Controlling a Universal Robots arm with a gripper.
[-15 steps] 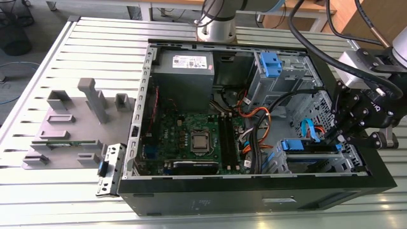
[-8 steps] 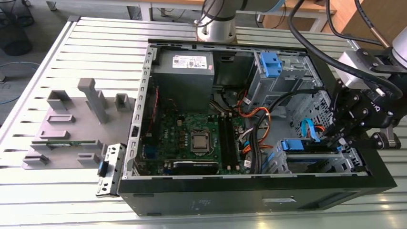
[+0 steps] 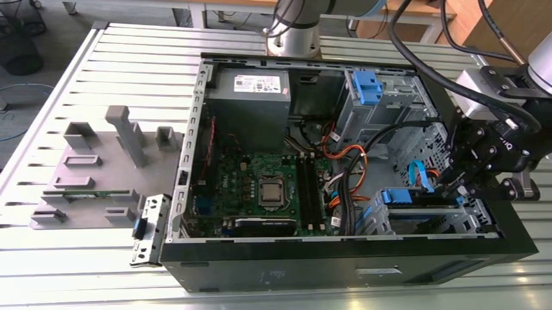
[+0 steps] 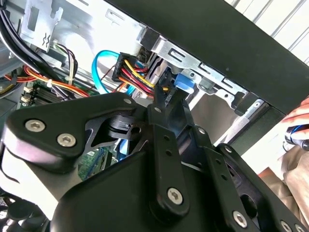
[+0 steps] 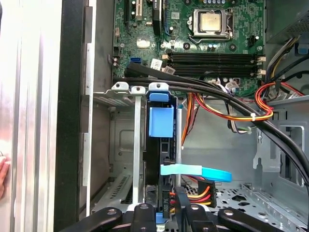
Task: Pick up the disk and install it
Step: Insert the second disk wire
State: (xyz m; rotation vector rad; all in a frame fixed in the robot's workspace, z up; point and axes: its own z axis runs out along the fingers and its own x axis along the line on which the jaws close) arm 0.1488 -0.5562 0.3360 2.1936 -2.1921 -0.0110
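Gripper (image 3: 450,188) hangs over the drive bay of the open PC case (image 3: 185,161), at the exterior view's right, low near the front corner. The disk (image 5: 161,125) sits on edge in the bay slot, blue rail tab up top, metal cage walls on either side. In the first wrist view it's directly ahead of the gripper (image 5: 166,205), in line w/ the fingertips; the black connector w/ red/yellow/black power wires (image 5: 195,193) and a flat blue data cable (image 5: 195,171) lie between the tips and the blue tab. In the second wrist view the fingers (image 4: 164,104) point at that same connector cluster, w/ a blue tab just past the tips.

Jaws look narrow, tips close together around the connector end of the disk; whether they actually clamp it, can't tell — linkage blocks the contact point.

In the exterior view the disk's blue tab (image 3: 399,196) shows just beside the gripper, toward the motherboard (image 3: 258,187). Second blue carrier (image 3: 366,87) sits in the upper bay, well apart. Grey fixture blocks (image 3: 95,168) lie on the table outside the case, at the exterior view's left. A person's hand (image 4: 297,128) shows at the edge in the second wrist view, outside the case.
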